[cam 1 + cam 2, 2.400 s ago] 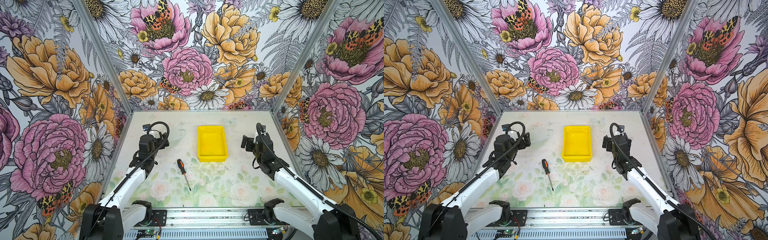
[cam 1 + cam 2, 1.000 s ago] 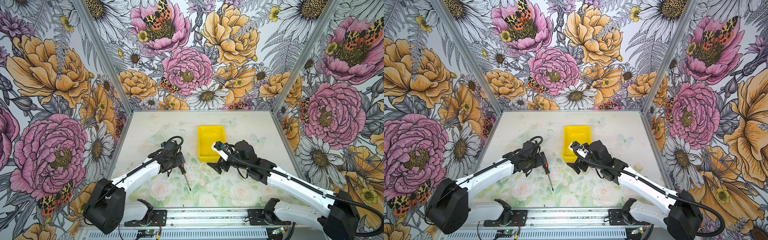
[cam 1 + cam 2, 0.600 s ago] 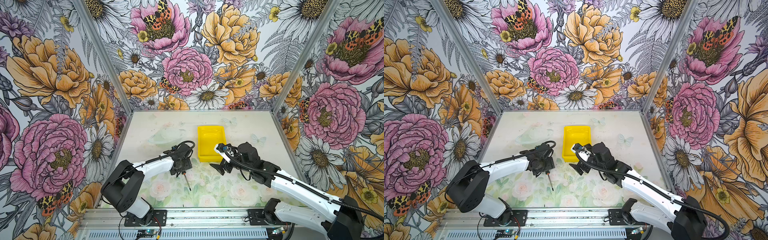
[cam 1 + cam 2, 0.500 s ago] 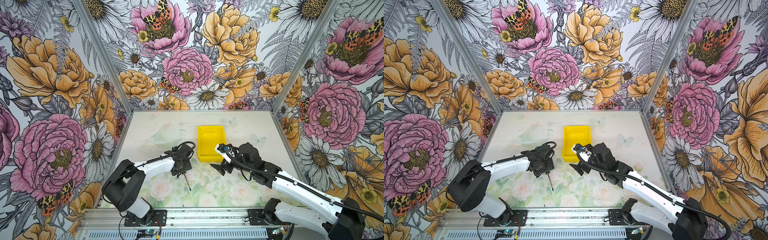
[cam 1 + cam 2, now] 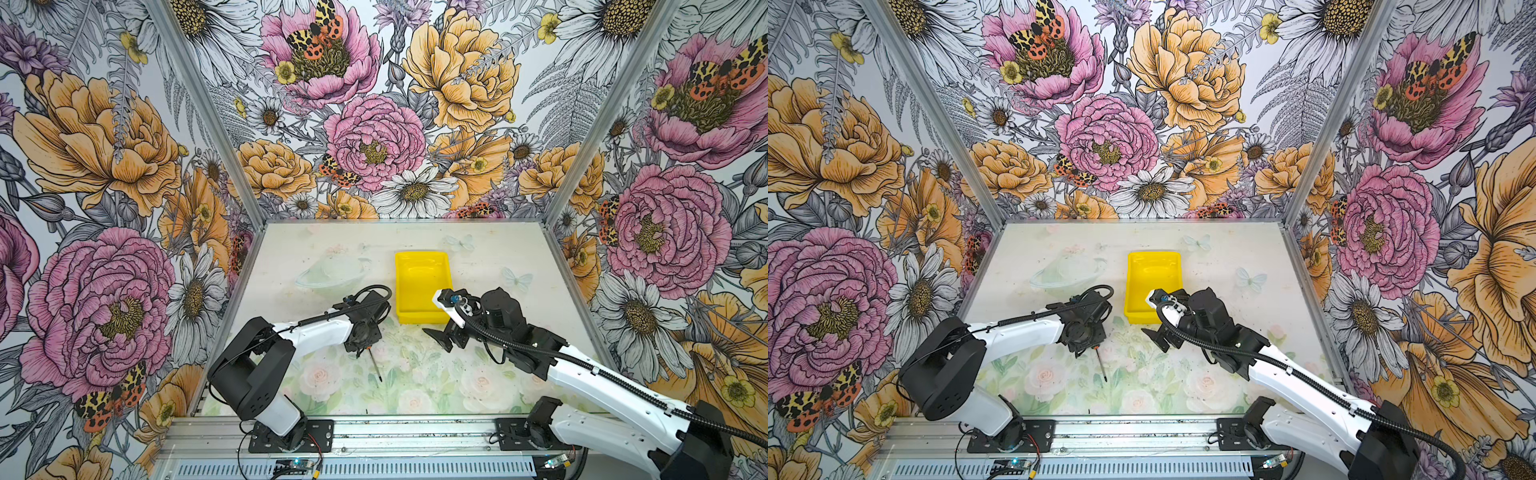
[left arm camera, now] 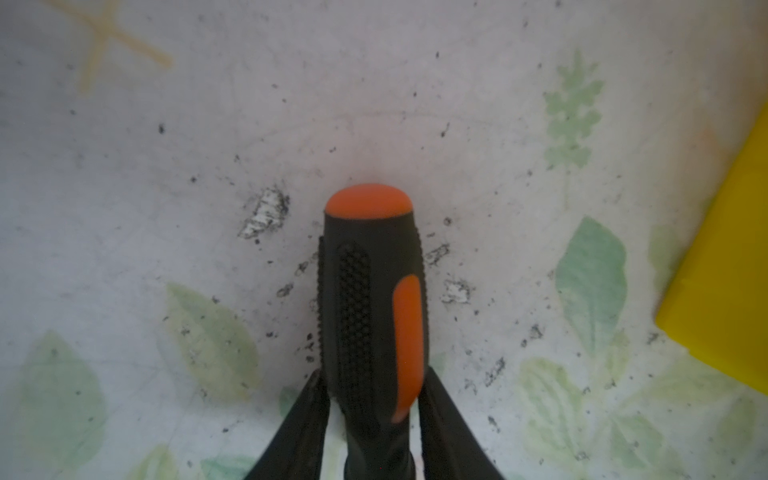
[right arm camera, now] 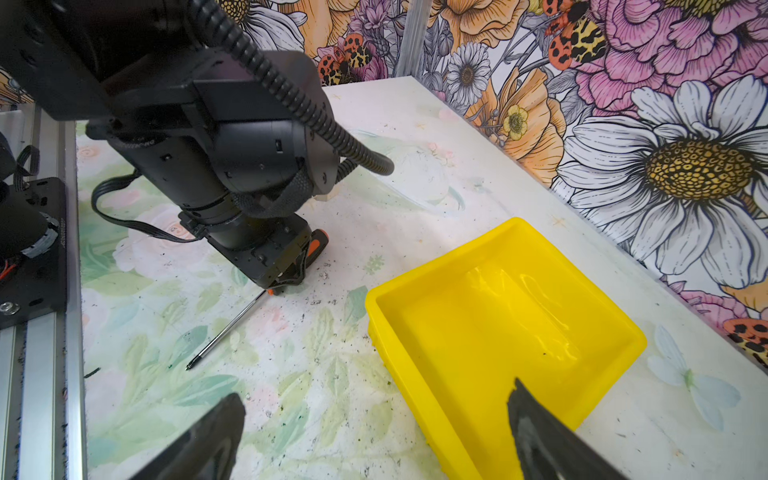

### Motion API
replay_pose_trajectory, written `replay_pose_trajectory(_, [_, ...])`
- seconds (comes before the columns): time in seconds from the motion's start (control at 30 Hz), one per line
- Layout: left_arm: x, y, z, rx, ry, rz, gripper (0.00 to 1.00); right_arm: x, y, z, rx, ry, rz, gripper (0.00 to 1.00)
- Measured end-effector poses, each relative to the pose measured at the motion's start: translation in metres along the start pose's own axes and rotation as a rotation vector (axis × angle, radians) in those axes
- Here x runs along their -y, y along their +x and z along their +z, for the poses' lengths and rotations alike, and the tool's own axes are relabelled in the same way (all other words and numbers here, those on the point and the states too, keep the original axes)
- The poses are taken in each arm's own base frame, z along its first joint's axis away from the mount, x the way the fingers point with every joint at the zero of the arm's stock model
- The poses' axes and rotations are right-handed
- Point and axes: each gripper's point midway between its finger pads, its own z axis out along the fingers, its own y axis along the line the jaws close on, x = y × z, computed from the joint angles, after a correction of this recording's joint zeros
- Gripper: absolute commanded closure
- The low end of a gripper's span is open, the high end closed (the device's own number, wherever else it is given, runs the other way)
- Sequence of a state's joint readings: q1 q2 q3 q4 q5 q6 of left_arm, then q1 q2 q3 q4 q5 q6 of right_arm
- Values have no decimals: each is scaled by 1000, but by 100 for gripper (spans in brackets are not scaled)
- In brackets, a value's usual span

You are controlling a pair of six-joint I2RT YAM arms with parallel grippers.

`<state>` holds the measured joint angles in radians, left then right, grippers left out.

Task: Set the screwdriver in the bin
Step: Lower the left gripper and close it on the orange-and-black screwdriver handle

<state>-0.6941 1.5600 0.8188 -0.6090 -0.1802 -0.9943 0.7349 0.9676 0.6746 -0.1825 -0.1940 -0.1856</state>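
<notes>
Shows the left gripper closed around the orange-and-black handle of the screwdriver, one finger pressed to each side. Places the screwdriver on the flowered table, thin shaft pointing toward the near edge, just left of the yellow bin and outside it. Shows the right gripper spread wide by the bin's near end.

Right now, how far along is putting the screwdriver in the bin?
Done: the left pincer is down at the screwdriver, jaws pressed on both sides of the handle. In hand: that grasp only; the shaft lies flat on the table, so nothing is lifted. Left: lift, carry over and release into the bin, which is empty. The right pincer hangs open by the bin's near corner, holding nothing.
</notes>
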Motion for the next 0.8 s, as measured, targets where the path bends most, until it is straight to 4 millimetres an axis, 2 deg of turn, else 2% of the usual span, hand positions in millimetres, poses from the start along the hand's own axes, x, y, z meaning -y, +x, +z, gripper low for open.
replay_pose_trajectory(0.27, [-1, 1, 0, 11, -16, 1, 87, 4, 1, -3, 6, 33, -9, 0])
replay_pose_trajectory(0.5, [-4, -5, -6, 27, -30, 33, 91, 13, 1, -4, 6, 80, -23, 1])
replay_pose_trajectory(0.6, [6, -23, -25, 69, 6, 48, 91, 16, 1, -4, 4, 102, -23, 0])
replay_pose_trajectory(0.8, [43, -71, -77, 209, 137, 71, 92, 22, 1, -5, 0, 132, -12, 1])
